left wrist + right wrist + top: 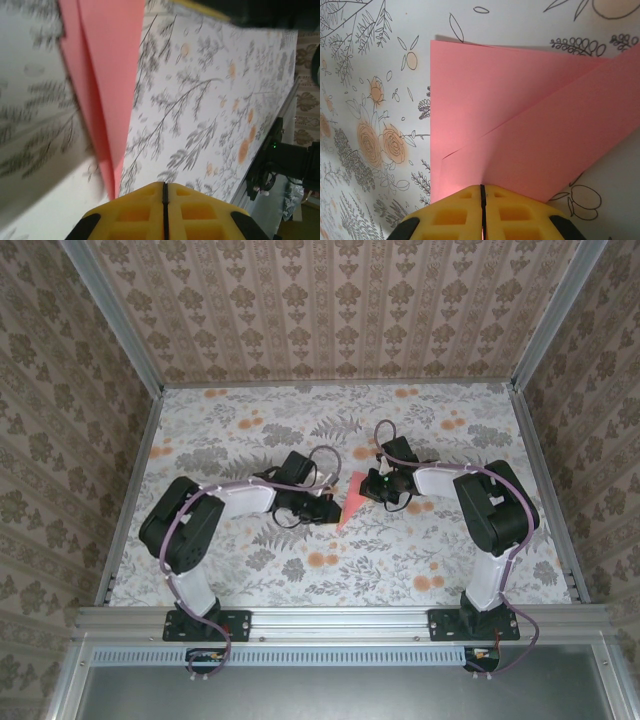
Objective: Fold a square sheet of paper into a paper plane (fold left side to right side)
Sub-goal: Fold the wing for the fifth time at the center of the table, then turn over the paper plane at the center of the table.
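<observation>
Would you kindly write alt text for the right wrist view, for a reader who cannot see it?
A partly folded salmon-pink paper lies on a floral tablecloth, one flap crossing diagonally over the layer beneath. The yellow right gripper, shut, meets the paper's near edge at the bottom of the frame.

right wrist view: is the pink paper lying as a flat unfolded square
No, the pink paper has a wide diagonal flap folded over its lower layer, with the fold edge running across it.
</observation>
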Motion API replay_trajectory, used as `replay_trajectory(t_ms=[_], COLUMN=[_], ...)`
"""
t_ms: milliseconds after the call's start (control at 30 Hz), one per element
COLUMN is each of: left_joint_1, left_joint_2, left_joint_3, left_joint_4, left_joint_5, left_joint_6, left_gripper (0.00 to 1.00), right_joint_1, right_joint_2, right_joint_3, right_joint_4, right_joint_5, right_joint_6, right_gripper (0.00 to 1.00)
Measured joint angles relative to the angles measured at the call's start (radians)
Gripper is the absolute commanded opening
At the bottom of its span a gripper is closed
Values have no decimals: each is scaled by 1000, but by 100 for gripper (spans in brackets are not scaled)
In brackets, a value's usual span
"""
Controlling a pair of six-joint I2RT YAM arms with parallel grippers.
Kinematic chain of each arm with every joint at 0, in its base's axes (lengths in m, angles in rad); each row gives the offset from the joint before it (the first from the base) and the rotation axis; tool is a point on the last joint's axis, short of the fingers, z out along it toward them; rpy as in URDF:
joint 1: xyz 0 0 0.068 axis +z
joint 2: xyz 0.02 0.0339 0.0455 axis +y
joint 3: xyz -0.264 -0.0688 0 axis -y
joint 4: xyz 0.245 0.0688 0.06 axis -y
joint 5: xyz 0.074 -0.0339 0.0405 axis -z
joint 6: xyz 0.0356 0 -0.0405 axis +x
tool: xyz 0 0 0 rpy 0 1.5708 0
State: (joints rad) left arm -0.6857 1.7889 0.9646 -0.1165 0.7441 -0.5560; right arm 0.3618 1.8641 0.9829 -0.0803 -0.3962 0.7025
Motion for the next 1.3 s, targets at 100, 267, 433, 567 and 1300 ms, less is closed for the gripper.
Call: replay_trajectory(t_ms=[100,267,433,567,1300], left_joint_1=[-2,-11,-14,-14,17], left_joint_2=[64,159,180,180,-93], left_joint_3=[60,123,126,114,-168], left_joint_4=[0,-8,-28,-30,1], left_joint_5=[6,11,7,0,-4], left_joint_6=[6,19,32,39,50], left_gripper=[10,11,11,10,24], right_joint_1=[0,0,0,0,-6], right_joint_2=[0,2,2,2,-25], right_joint_3=[0,4,4,7,86], right_joint_4=[0,-5,-7,-12,-137], right_joint_5=[0,0,0,0,80], right_joint_6=[0,0,0,-6,-95], right_gripper=[9,9,9,9,37])
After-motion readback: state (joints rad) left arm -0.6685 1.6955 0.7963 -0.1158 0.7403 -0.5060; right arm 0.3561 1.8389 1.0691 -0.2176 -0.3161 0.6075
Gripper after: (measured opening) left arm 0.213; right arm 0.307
